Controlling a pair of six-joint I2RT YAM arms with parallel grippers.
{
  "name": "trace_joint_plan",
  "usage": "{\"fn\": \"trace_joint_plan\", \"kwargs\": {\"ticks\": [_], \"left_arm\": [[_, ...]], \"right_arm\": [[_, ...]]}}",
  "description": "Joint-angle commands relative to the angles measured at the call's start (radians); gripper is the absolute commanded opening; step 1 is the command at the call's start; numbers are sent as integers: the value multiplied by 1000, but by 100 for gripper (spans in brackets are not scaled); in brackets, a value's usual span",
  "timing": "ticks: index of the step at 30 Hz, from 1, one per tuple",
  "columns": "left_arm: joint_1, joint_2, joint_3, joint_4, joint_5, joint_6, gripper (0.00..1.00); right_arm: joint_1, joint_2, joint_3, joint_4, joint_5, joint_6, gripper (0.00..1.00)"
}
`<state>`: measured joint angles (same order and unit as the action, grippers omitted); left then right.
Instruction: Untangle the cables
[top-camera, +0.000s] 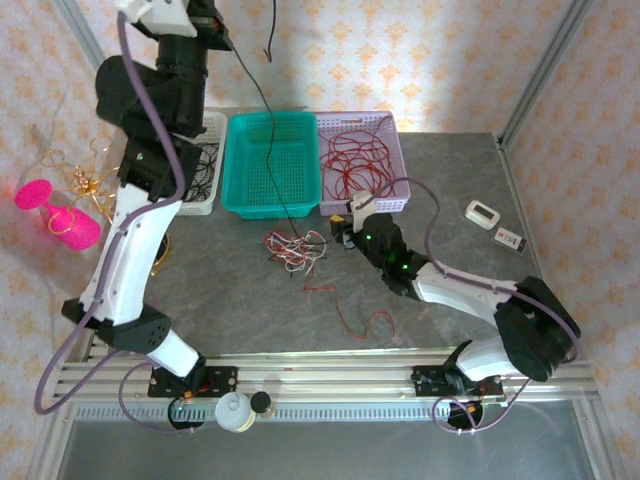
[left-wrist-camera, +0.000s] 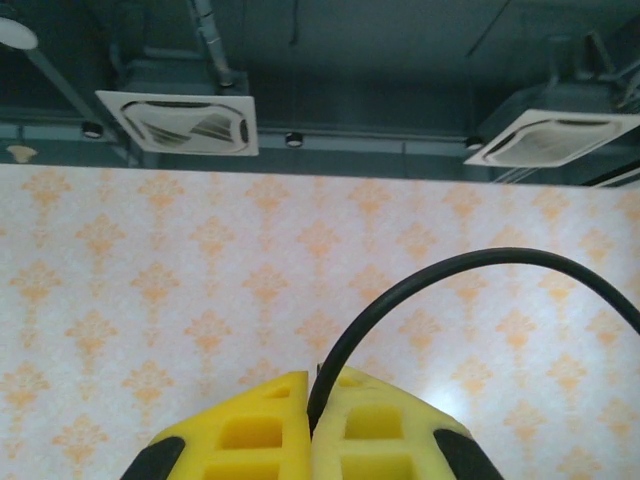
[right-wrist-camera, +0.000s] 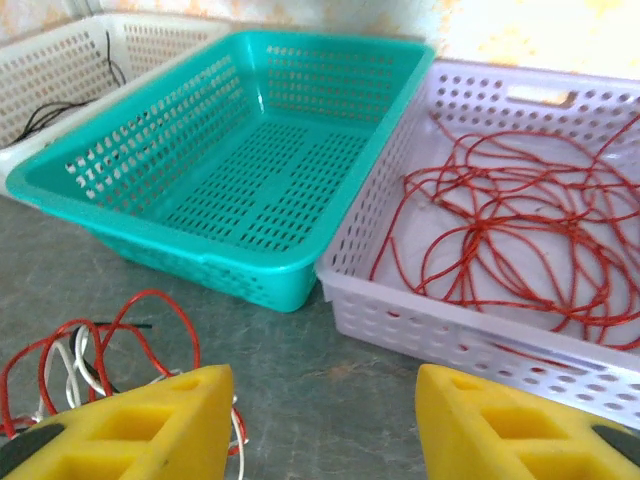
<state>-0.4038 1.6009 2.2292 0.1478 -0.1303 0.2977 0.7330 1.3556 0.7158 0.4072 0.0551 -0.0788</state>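
High rear overview, two wrist views

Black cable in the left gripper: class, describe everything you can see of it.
The black cable is a thin, smooth, flexible strand. The left gripper, raised high, is shut on it; past the fingers it arcs rightward. It stretches down across the teal basket into the tangle of red and white cables on the table.
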Motion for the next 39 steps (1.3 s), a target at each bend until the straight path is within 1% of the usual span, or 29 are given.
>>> {"fn": "trace_joint_plan", "kwargs": {"ticks": [1, 4, 6, 10, 13, 16, 22, 25, 30, 35, 37, 39], "left_arm": [[56, 37, 74, 37, -35, 10, 0], [117, 56, 88, 51, -37, -20, 0], [165, 62, 95, 60, -30, -65, 0], [241, 77, 116, 79, -11, -132, 0], [266, 92, 141, 82, 23, -158, 0], [274, 108, 156, 94, 28, -152, 0], [301, 131, 162, 140, 30, -177, 0], [326, 146, 159, 156, 88, -178, 0], [372, 176, 139, 197, 128, -151, 0], [458, 197, 17, 300, 171, -173, 0], [481, 218, -4, 300, 177, -145, 0], [485, 244, -16, 279, 151, -85, 0]], "right_arm": [[-3, -70, -27, -93, 87, 2, 52], [-17, -127, -54, -129, 129, 25, 54], [-46, -164, -74, -149, 128, 53, 55], [-138, -214, -104, -191, 145, 140, 57], [-203, -225, -117, -185, 113, 185, 58], [-231, -213, -102, -192, 97, 212, 58], [-247, -179, -83, -199, 81, 225, 58], [-247, -179, -88, -183, 46, 230, 58], [-247, -148, -84, -173, -31, 234, 57], [-247, -142, -95, -152, -119, 235, 57], [-247, -139, -98, -149, -162, 240, 56], [-246, -139, -103, -157, -199, 248, 55]]}}
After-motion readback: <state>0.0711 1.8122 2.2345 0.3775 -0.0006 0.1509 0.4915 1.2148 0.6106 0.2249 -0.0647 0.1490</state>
